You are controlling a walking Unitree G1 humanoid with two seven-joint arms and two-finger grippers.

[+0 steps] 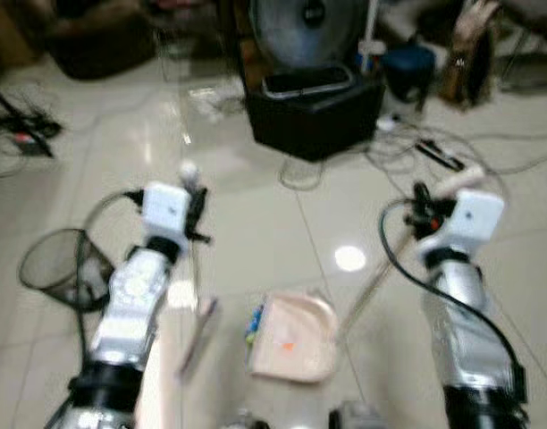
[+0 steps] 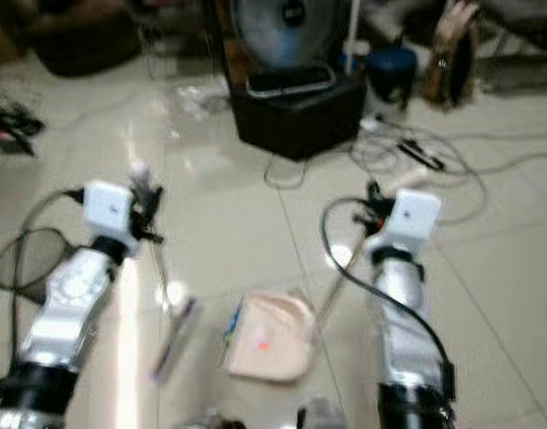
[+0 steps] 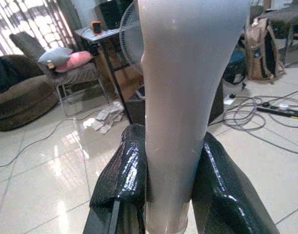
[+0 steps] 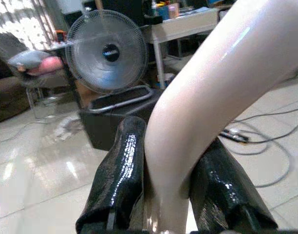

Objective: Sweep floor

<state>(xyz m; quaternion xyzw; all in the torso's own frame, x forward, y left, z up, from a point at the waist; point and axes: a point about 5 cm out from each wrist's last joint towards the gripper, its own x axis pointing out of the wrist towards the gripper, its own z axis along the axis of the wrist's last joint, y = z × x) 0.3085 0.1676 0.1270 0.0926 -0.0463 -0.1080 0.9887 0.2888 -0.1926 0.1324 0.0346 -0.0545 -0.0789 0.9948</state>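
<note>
The left hand (image 1: pixel 195 207) grips the broom (image 1: pixel 198 332), the right hand (image 1: pixel 423 207) clamps the dustpan (image 1: pixel 296 338) handle; best: short strokes toward the pan, lip flat on the floor (image 1: pixel 256 232).

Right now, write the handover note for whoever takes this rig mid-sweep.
Left gripper: shut on the pale broom handle; the broom's head is on the floor.
Right gripper: shut on the cream dustpan handle.
The peach plastic dustpan sits on the white tiled floor between the arms, with small coloured bits by its left edge.
Black mesh bin lies to the left.
Left to do: sweep the bits into the pan, then empty it.
</note>
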